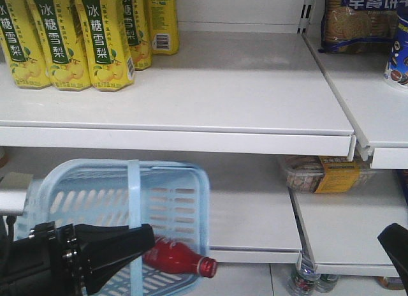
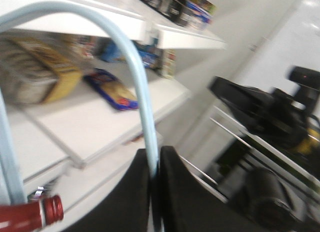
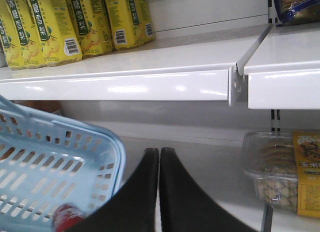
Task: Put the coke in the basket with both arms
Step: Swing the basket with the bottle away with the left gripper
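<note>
Left gripper point(image 2: 155, 192) jaws clamped on the basket point(image 1: 185, 200) handle point(image 2: 137, 77), coke point(image 1: 172, 256) inside; right gripper point(image 3: 159, 192) jaws closed, empty.

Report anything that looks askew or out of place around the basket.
The light-blue slotted plastic basket hangs steeply tilted, its thin hoop handle pinched in the left gripper. The small red-labelled cola bottle lies on its side inside. The right gripper is shut on nothing.
</note>
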Robot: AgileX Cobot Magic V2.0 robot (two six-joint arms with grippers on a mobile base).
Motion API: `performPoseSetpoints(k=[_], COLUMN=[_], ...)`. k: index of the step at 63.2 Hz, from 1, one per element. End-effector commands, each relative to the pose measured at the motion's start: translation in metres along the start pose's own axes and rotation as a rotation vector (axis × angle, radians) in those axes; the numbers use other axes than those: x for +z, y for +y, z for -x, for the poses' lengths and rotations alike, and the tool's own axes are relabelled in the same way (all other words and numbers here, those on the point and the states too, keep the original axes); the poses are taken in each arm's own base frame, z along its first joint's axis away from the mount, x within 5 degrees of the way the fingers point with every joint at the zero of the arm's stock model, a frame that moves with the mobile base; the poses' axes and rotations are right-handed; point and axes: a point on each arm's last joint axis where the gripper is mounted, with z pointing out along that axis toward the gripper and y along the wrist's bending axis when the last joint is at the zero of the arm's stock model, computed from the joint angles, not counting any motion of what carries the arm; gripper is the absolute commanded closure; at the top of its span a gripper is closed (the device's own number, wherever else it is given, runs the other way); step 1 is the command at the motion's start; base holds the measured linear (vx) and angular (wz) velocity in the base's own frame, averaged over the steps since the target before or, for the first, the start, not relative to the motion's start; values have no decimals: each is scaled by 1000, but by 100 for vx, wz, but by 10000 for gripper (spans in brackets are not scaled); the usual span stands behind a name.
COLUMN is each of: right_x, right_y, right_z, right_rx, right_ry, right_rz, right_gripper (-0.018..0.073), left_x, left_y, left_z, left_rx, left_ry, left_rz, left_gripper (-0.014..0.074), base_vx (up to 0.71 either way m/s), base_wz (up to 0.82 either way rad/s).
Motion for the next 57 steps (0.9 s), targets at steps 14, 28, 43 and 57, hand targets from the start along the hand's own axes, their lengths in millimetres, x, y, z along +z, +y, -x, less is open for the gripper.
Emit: performPoseSetpoints(k=[14, 28, 43, 57], right_x=[0, 0, 0, 0], right_y=[0, 0, 0, 0], right_z=[9, 9, 9, 9], right_rx=[-25, -25, -25, -25], right_ry=[-21, -21, -21, -21], right_rz=[-16, -16, -16, -16], right_gripper=[564, 564, 564, 564], left_x=[-23, -39, -53, -66], left_y=[3, 3, 4, 3], left_z=[9, 13, 16, 6], left_rx=[63, 261, 348, 412], left_ry=[-312, -419, -445, -428], left_rz=[85, 195, 330, 394], left_gripper=[601, 601, 601, 601], base_vx=[0, 0, 0, 0], base_wz=[0, 0, 0, 0])
